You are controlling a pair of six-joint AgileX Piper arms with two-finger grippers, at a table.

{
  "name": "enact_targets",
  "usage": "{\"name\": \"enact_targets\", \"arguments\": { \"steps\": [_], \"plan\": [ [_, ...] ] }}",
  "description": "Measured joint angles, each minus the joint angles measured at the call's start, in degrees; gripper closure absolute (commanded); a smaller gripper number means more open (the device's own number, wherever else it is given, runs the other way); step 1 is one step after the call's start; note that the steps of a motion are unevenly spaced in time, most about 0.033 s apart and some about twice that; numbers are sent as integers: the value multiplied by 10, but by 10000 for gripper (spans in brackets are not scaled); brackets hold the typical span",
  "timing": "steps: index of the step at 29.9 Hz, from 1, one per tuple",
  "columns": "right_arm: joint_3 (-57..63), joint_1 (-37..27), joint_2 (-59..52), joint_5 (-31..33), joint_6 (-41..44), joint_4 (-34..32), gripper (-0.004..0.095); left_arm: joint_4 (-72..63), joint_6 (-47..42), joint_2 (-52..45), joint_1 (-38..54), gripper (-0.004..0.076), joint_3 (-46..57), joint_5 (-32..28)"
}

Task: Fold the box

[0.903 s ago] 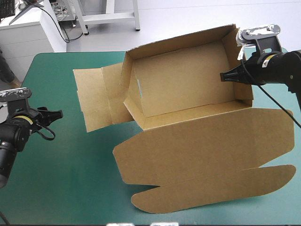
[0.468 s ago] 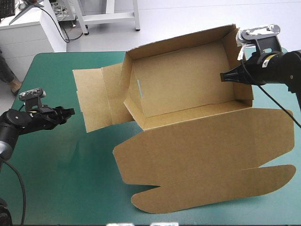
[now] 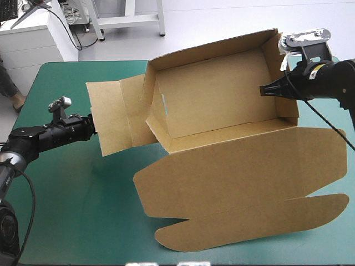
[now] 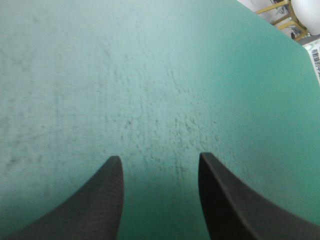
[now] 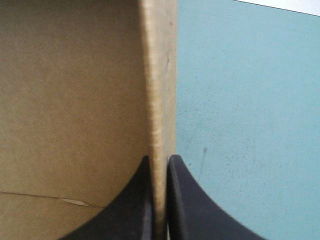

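Teal-green table (image 3: 66,210), open brown box (image 3: 216,105), right gripper (image 5: 159,157) pinching its 3 o'clock wall, left gripper (image 4: 160,156) spread, empty, 9 o'clock.

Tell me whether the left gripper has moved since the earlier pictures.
Yes: the left gripper has advanced across the table toward the flat left flap of the box.

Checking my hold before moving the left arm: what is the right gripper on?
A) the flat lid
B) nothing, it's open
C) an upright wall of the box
C: the right gripper sits all but shut across the raised wall edge of the box.
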Motion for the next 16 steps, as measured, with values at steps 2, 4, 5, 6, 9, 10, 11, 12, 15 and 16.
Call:
{"name": "enact_targets", "arguments": {
  "steps": [2, 4, 5, 6, 9, 10, 11, 12, 15, 16],
  "plan": [
    [0, 0, 0, 0, 0, 0, 927, -20, 10, 13, -18, 388, 0, 3],
    [0, 0, 0, 0, -1, 4, 927, -45, 26, 22, -40, 388, 0, 3],
    [0, 0, 0, 0, -1, 6, 927, -61, 40, 25, -54, 388, 0, 3],
    [0, 0, 0, 0, -1, 6, 927, -78, 52, 26, -67, 388, 0, 3],
    [0, 0, 0, 0, -2, 6, 927, -128, 80, 26, -98, 388, 0, 8],
    [0, 0, 0, 0, -2, 6, 927, -140, 86, 26, -104, 388, 0, 14],
    [0, 0, 0, 0, -4, 6, 927, -154, 95, 26, -109, 388, -1, 24],
    [0, 0, 0, 0, -4, 9, 927, -165, 102, 26, -110, 388, -1, 36],
    [0, 0, 0, 0, -5, 10, 927, -193, 117, 26, -111, 392, -1, 73],
    [0, 0, 1, 0, -6, 10, 927, -198, 121, 25, -111, 394, -1, 85]
  ]
}}
